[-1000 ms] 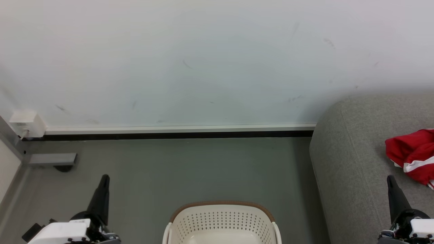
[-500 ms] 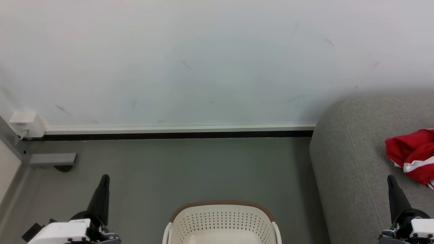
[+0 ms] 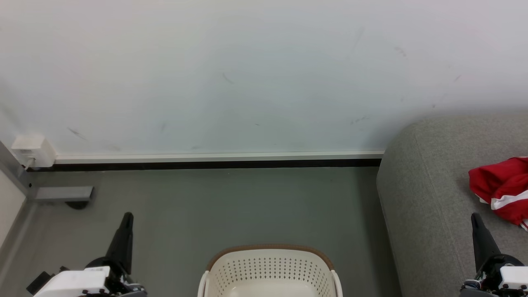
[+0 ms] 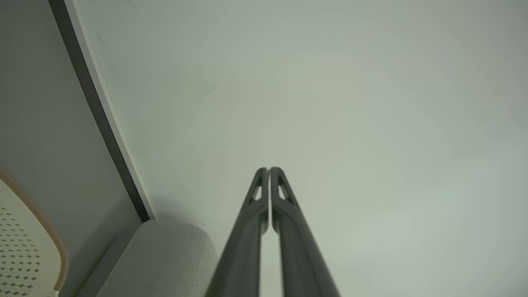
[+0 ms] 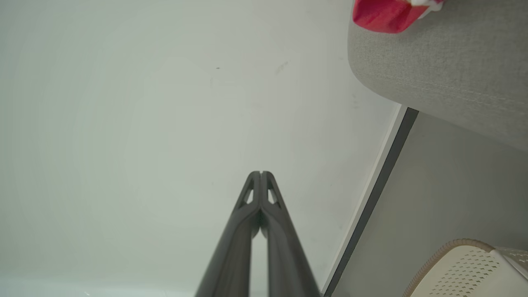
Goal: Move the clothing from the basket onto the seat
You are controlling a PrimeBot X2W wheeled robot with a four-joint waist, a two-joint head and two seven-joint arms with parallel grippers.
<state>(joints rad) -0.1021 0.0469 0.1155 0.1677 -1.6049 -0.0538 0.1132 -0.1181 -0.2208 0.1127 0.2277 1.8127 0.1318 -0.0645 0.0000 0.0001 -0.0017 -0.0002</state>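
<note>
end effectors [image 3: 127, 216] [image 3: 474, 217] unmoved, pressed closed.

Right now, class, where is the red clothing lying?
In the head view the clothing lies at the far right, on the grey seat, just beyond the right gripper and well right of the basket.

The basket [image 3: 270, 266] and clothing [image 3: 497, 185] run off-frame.

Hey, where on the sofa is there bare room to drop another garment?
The sofa is bare from its rounded left edge across to the red clothing, and behind the clothing toward the wall. It is crowded only at the right, where the clothing lies.
</note>
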